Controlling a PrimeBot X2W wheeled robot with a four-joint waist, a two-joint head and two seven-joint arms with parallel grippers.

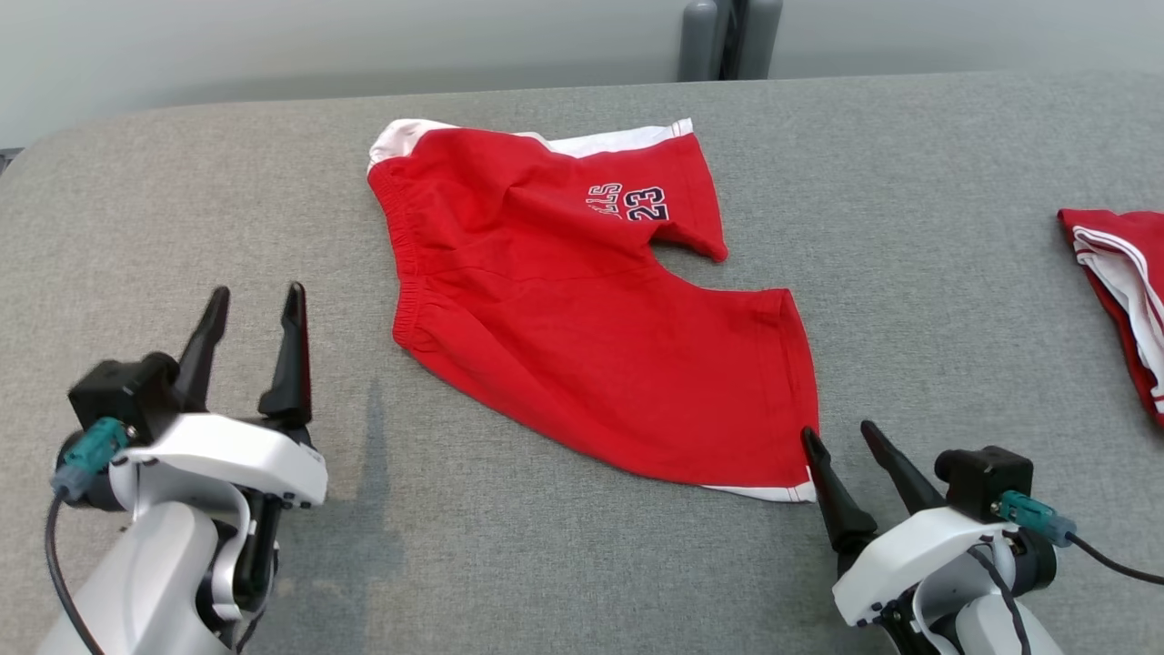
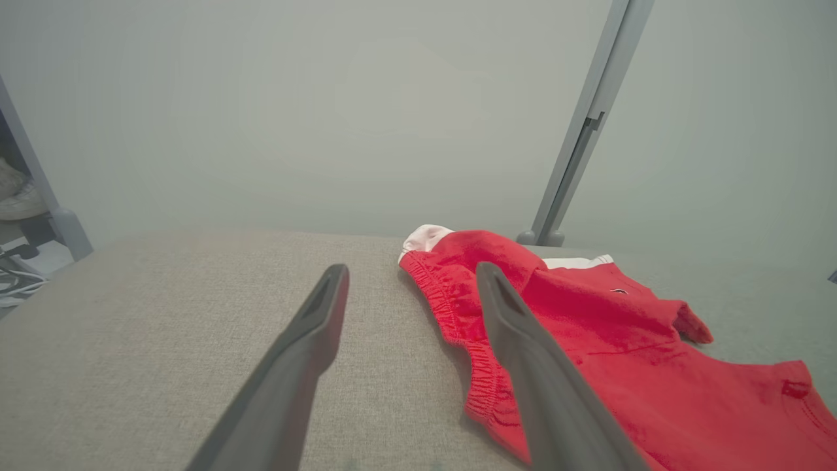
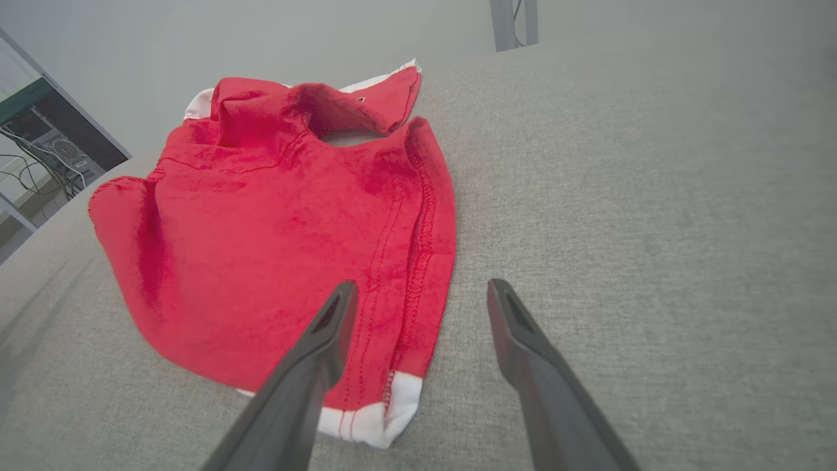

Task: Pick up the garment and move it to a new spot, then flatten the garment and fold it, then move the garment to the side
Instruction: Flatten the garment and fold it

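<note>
The garment (image 1: 582,309) is a pair of red shorts with white trim and a "23" print, spread on the grey table (image 1: 546,564) at the middle, waistband to the left. My left gripper (image 1: 255,300) stands open at the lower left, a little left of the waistband (image 2: 458,314), holding nothing. My right gripper (image 1: 841,435) is open at the lower right, its fingertips just beside the near leg's white-trimmed hem corner (image 3: 386,412). In the right wrist view the right gripper (image 3: 418,291) has one finger over the hem edge and one over bare table.
A second red and white garment (image 1: 1123,291) lies folded at the table's right edge. A grey post (image 1: 727,36) stands behind the table's far edge. Shelving with cables (image 3: 46,157) shows off to the left of the table.
</note>
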